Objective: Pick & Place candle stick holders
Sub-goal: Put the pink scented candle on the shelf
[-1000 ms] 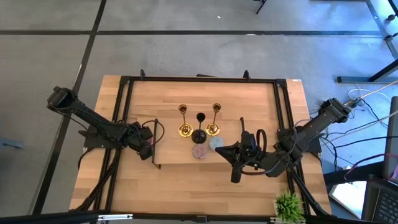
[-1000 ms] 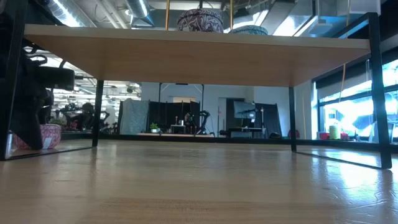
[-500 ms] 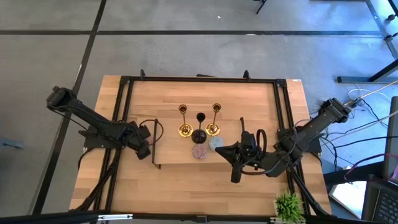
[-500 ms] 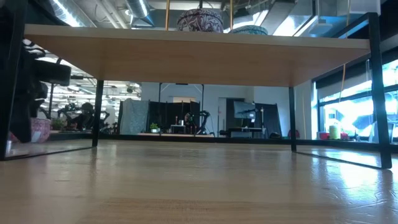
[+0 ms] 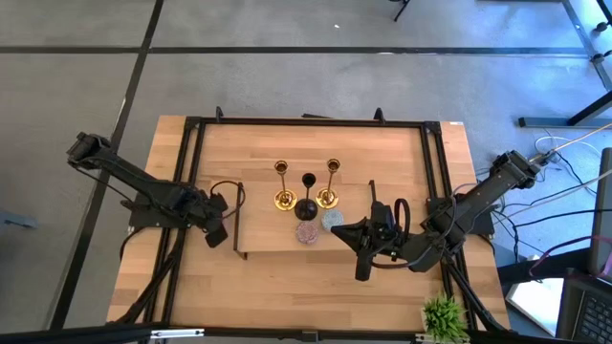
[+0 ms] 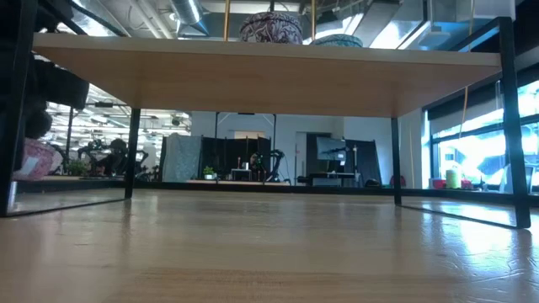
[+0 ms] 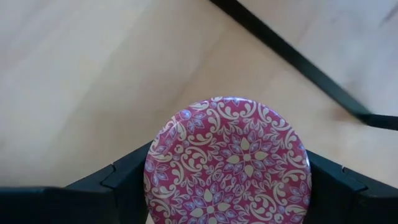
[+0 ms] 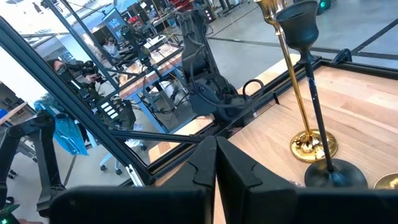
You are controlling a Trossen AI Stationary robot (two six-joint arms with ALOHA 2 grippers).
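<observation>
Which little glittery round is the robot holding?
The pink one, gripped by the left gripper beside the board's left end. The mauve and pale blue rounds sit on the board.

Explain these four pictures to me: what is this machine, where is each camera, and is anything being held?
Two dark robot arms work at a wooden table. One camera looks straight down, one sits at tabletop height, and one rides on each wrist. On the raised board stand two gold holders, a black holder, a mauve round and a pale blue round. The left tool, beside the board's left end, grips the pink round, seen close in its wrist view. The right tool waits shut near the board's right end, empty.
</observation>
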